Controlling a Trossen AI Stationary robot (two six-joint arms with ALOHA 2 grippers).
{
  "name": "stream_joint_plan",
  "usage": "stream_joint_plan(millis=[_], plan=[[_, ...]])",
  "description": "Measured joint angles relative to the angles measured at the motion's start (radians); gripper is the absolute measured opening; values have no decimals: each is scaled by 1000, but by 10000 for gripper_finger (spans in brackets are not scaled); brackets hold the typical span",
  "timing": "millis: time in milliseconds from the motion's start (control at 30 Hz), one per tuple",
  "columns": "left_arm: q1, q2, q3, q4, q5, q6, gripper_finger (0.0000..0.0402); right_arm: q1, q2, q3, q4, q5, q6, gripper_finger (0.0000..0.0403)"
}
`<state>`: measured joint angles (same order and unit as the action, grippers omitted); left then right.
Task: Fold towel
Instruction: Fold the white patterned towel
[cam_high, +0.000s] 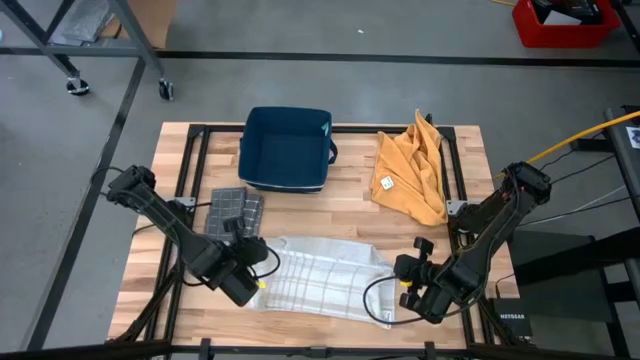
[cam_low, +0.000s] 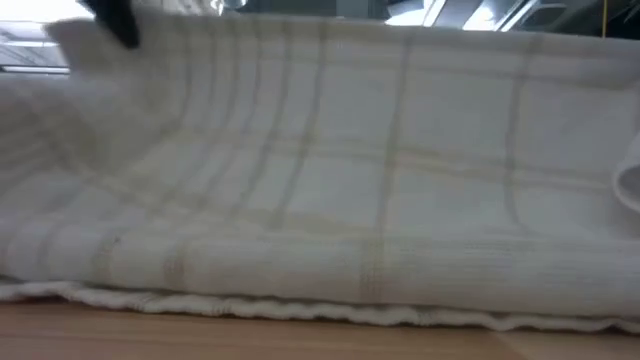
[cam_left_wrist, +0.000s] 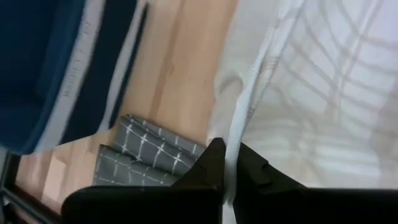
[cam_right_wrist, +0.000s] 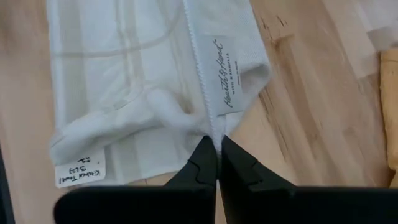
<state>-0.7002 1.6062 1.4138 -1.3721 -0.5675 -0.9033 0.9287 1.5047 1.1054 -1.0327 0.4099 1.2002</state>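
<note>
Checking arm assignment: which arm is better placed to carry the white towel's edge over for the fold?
Neither clearly: both. The left gripper is shut on the white towel's hem at its left end, and the right gripper is shut on the hem at its right end. A two-arm fold looks best placed.

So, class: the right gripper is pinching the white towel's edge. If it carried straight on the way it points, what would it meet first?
Judging by the right wrist view, the right gripper, shut on the white towel's hem, points along the towel, so it would meet more towel first, near the sewn label. Depth is unclear.
</note>
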Motion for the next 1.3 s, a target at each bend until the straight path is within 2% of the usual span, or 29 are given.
stream_joint_plan(millis=[133, 367, 700, 800, 1000, 1300], plan=[[12, 0, -75, 21, -42, -28, 0, 0, 0, -24, -7, 34, -3, 5], [49, 0, -164, 89, -46, 6, 0, -27, 1, -92, 9, 44, 0, 5], [67, 0, -199, 111, -28, 83, 8, -98, 2, -122, 31, 45, -87, 12], [76, 0, -206, 39, 1, 82, 23, -115, 2, -126, -2, -9, -149, 24], [93, 0, -204, -108, 40, -31, 78, -143, 3, -125, -98, -136, -164, 48], [93, 0, -202, -96, -8, -62, 137, -143, 5, -124, -115, -124, -154, 75]])
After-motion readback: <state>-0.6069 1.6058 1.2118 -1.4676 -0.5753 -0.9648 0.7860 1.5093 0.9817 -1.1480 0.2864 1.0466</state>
